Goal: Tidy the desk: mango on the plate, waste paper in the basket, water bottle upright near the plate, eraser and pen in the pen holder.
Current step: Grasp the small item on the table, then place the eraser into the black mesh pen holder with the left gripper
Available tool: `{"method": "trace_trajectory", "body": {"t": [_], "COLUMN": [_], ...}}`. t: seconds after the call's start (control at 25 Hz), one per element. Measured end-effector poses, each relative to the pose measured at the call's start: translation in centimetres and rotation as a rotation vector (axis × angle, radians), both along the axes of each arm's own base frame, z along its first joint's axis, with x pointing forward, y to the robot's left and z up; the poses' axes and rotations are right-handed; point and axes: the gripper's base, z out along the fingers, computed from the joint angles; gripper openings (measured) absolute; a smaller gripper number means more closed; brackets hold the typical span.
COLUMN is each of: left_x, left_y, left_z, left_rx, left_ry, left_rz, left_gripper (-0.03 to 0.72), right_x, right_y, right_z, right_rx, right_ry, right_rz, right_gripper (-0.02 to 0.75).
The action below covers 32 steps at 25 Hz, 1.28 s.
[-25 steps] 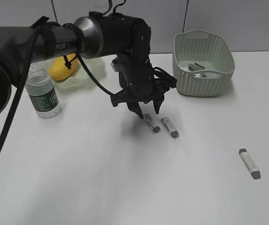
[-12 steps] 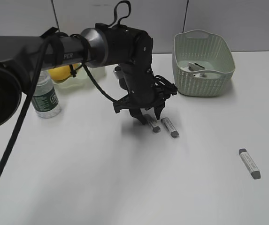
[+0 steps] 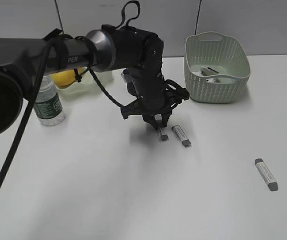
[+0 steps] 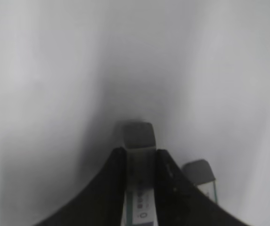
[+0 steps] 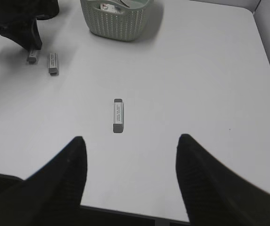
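Observation:
My left gripper is down at the desk, shut on a grey-ended white eraser; the left wrist view shows that eraser squeezed between the jaws. A second eraser lies just right of it. A third eraser lies at the front right, ahead of my open, empty right gripper. The mango sits on the plate. The water bottle stands upright beside the plate. Waste paper lies in the basket. The pen is out of view; only the base of the black pen holder shows, just left of the basket in the right wrist view.
The left arm stretches from the left edge across the back of the desk, partly hiding the plate. In the right wrist view the basket is at the top, the two erasers at upper left and the third eraser in the middle.
My left gripper came down over the leftmost eraser and its jaws closed from open onto it. The right arm and the other things have not moved.

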Motion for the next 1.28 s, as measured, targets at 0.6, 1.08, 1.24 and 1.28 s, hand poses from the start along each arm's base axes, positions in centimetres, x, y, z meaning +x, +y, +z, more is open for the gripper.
{"method": "trace_trajectory", "body": {"t": [0.6,1.08,1.24,1.28], "left_x": [2.7,8.2,9.1,9.3], "left_y": [5.4,11.6,11.3,11.0], "left_z": [16.5,17.3,14.7,14.0], "left_rx": [0.056,-0.135,-0.14,-0.141], "left_ry": [-0.628,-0.789,-0.758,-0.753], "left_rz": [-0.25,-0.326,-0.322,-0.322], "left_gripper": [0.139,0.139,0.139,0.139], "right_x": [0.0,0.0,0.0,0.0], "right_y": [0.0,0.0,0.0,0.0], "right_z": [0.0,0.0,0.0,0.0], "right_rx": [0.0,0.0,0.0,0.0], "right_ry": [0.0,0.0,0.0,0.0], "right_rz": [0.0,0.0,0.0,0.0], "right_gripper": [0.456,0.447,0.447,0.447]}}
